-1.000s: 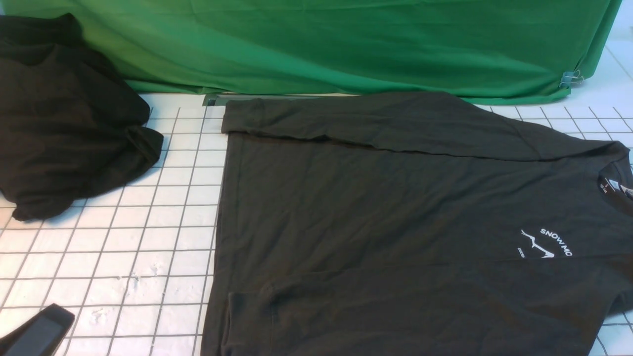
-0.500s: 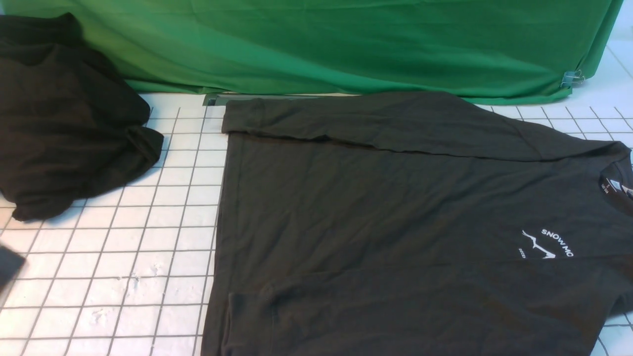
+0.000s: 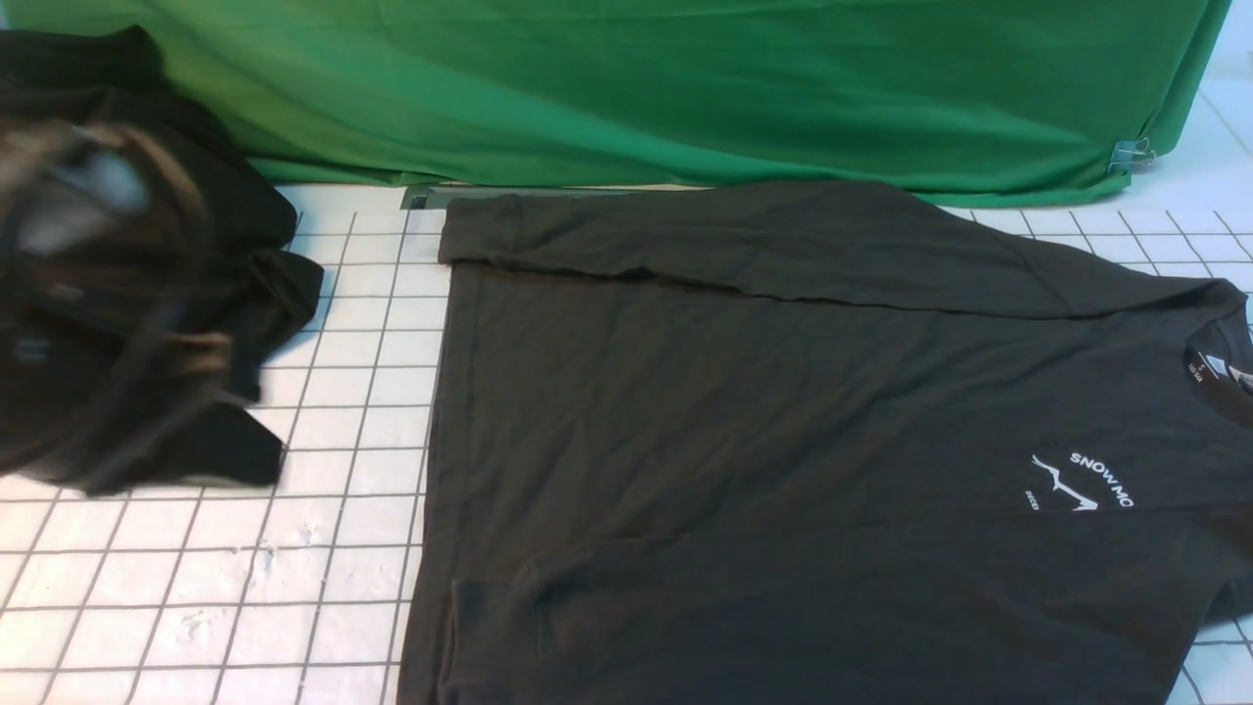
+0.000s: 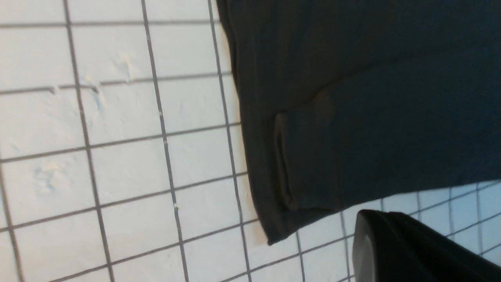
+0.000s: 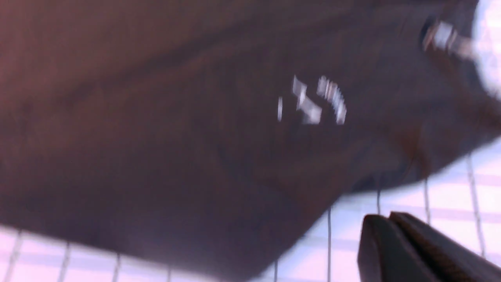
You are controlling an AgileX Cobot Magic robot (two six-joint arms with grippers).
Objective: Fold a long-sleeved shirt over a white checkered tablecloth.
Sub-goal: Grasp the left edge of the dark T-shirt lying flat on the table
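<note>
The long-sleeved shirt (image 3: 783,411) lies flat on the white checkered tablecloth (image 3: 323,509), dark grey, sleeves folded in, white logo (image 3: 1082,482) near the collar at right. My left arm (image 3: 117,294) is a dark blur at the far left, off the shirt. In the left wrist view my left gripper (image 4: 372,215) is shut and empty above the tablecloth (image 4: 117,156), just off the shirt's hem corner (image 4: 274,227). In the blurred right wrist view my right gripper (image 5: 388,215) is shut and empty, beside the shirt's (image 5: 156,117) edge, the logo (image 5: 313,102) beyond it.
A black cloth heap (image 3: 279,294) lies at the back left, partly behind my left arm. Green fabric (image 3: 685,88) hangs along the back, held by a clip (image 3: 1131,155) at its right end. Bare tablecloth shows left of the shirt.
My left arm has swept up from the front left corner and now blurs across the black cloth heap. The shirt has not moved.
</note>
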